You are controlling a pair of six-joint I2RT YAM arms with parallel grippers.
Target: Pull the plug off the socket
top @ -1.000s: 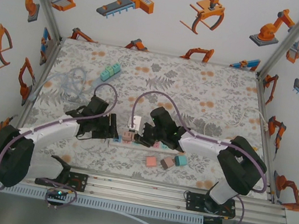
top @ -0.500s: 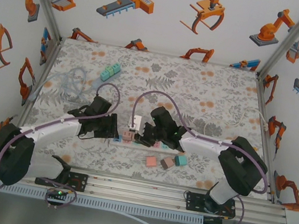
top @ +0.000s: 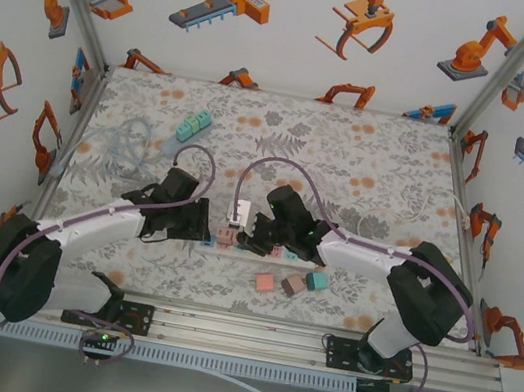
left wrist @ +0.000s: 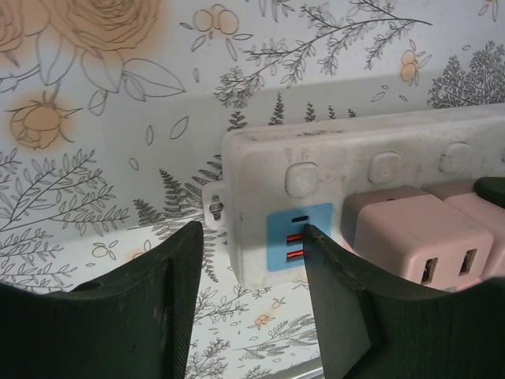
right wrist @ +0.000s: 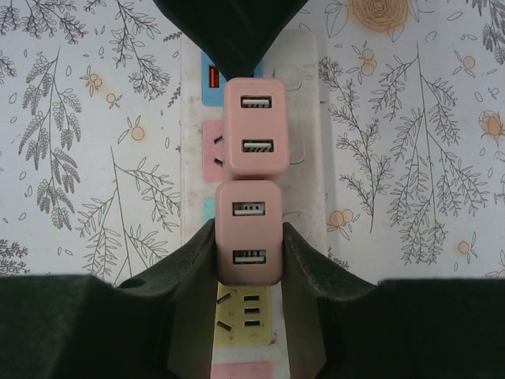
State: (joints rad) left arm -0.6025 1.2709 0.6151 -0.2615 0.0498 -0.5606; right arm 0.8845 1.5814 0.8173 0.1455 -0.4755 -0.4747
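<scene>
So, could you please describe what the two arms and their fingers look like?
Both the left arm and right arm have white links with black joints; a purple cable loops along each. The fingers are matte black and wedge-shaped.

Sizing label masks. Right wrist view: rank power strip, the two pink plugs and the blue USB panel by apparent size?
1. power strip, largest.
2. near pink plug and far pink plug: alike, nearness differs, unranked.
3. blue USB panel, smallest, partly covered.
</scene>
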